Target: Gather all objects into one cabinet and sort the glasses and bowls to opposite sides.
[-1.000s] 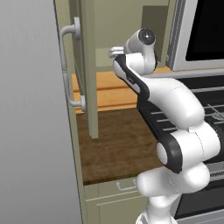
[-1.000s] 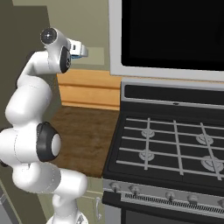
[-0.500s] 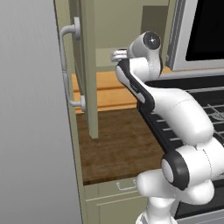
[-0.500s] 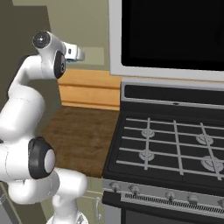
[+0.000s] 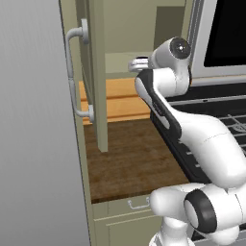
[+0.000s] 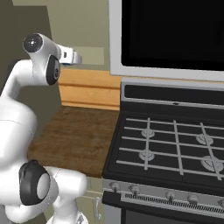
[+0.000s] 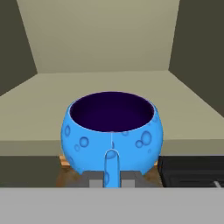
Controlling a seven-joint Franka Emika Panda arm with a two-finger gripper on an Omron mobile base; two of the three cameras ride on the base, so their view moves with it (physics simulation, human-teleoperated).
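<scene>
The small bright blue bowl (image 7: 113, 131) with a dark inside sits upright in my gripper (image 7: 111, 158), which is shut on its handle, one fingertip (image 7: 111, 168) on each side. The bowl hangs just in front of the open olive-green cabinet, level with its pale shelf (image 7: 109, 83). In the left base view my hand (image 5: 137, 64) reaches past the open door (image 5: 94, 72) with its curved grey handles (image 5: 72, 77). The right base view has my hand (image 6: 72, 56) at the shelf edge. Both glasses and the brown bowl are out of view.
Below the cabinet lies a wood counter (image 5: 129, 158) with a pale wood backsplash (image 6: 89, 89). A black stove (image 6: 175, 140) and a dark oven window (image 6: 175, 35) stand to the right. A grey panel (image 5: 33, 144) fills the left.
The arm's upper joint has swung toward the stove side, and the hand has shifted slightly while staying at the cabinet opening.
</scene>
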